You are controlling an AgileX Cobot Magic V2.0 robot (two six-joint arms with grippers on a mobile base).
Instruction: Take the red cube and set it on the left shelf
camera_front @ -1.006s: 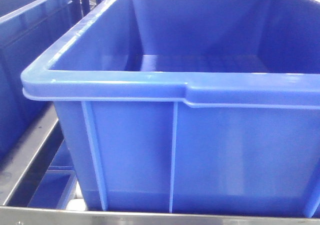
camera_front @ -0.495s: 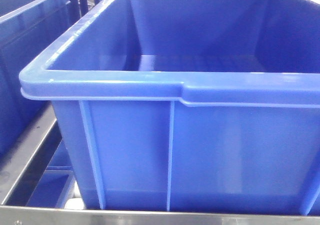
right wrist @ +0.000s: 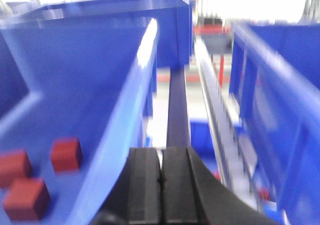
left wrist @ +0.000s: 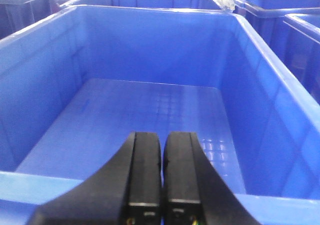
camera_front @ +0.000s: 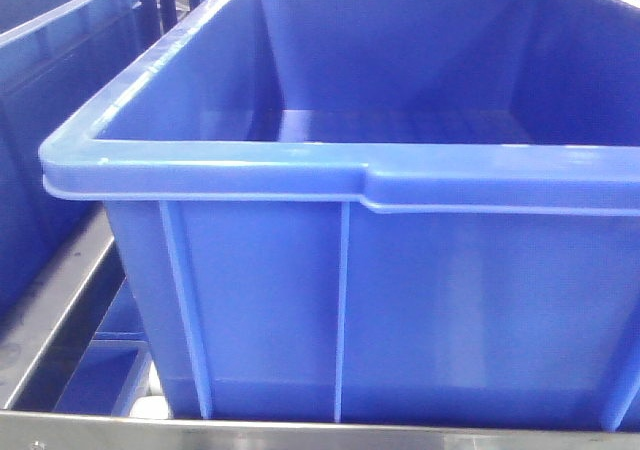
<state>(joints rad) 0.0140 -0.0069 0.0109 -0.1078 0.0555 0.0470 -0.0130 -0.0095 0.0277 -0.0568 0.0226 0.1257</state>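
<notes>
right gripper [right wrist: 161, 177] pressed together, empty | red cube [right wrist: 66, 154] sat at its 10 o'clock in bin [right wrist: 125, 95] | left gripper [left wrist: 162, 172] also together | should spread fingers before reaching

Left gripper [left wrist: 161, 177]: black fingers pressed together with only a thin seam between them, nothing held, pointing forward and level over the near rim of the blue bin [left wrist: 265, 65], tips above its floor. Right gripper [right wrist: 161, 177]: fingers also fully together, nothing between them, pointing forward just right of the blue bin's right wall [right wrist: 127, 110], over the dark rail running alongside it; that view is motion-blurred. Neither arm shows in the front-facing view, and no wrist or arm link is visible behind either finger pair.
</notes>
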